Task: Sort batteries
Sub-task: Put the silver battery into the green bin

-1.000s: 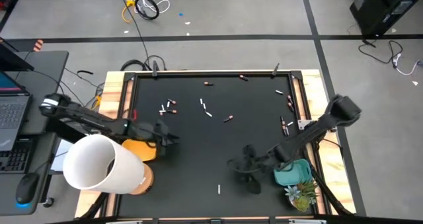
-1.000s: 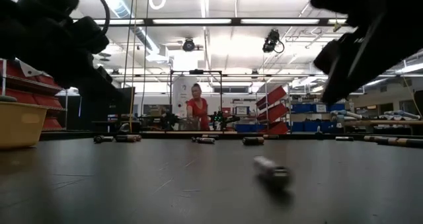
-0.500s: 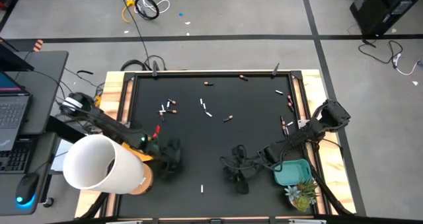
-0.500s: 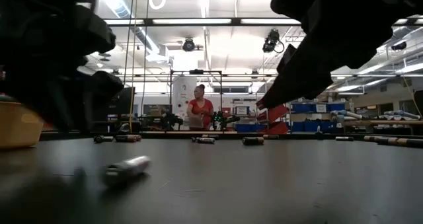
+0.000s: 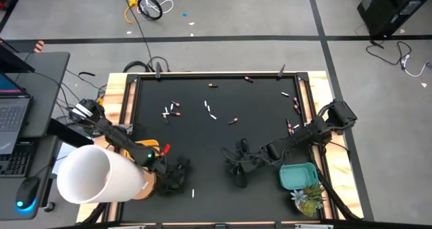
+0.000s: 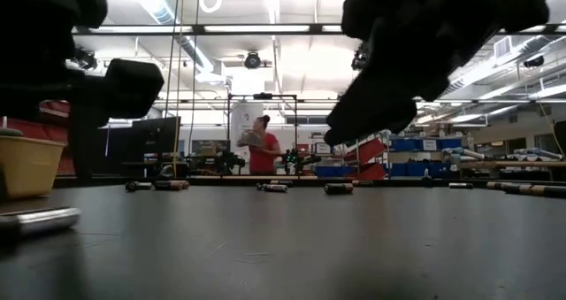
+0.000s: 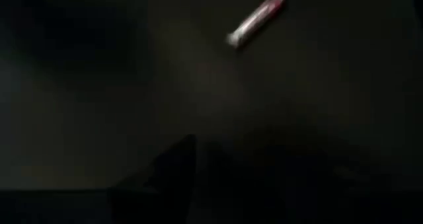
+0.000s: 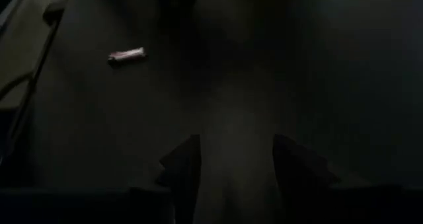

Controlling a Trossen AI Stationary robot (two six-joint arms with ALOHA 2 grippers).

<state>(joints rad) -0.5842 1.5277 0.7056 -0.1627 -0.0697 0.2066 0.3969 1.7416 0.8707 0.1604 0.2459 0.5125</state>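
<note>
Small batteries lie scattered on the black mat: a group toward the far left (image 5: 170,109), white ones (image 5: 210,111) mid-mat, dark ones by the right edge (image 5: 291,126). One white battery (image 5: 193,193) lies near the near edge, also in the low view (image 6: 40,220) and the left wrist view (image 7: 256,20). My left gripper (image 5: 174,175) hovers open just left of it, by the near-left corner. My right gripper (image 5: 239,165) hangs open over bare mat near the middle; its wrist view shows a white battery (image 8: 127,55) farther off and both fingers (image 8: 182,164) apart.
A yellow bin (image 5: 145,150) sits at the mat's left edge, beside a big white cylinder (image 5: 101,176). A teal bin (image 5: 298,176) and a small plant (image 5: 307,198) stand at the near right corner. Wooden rails frame the mat (image 5: 223,141). A person stands far behind the table (image 6: 261,145).
The lone white battery has rolled along the near edge toward the table's left. My left gripper has swung toward the near edge, ending beside that battery. My right gripper has shifted left and slightly toward the far edge.
</note>
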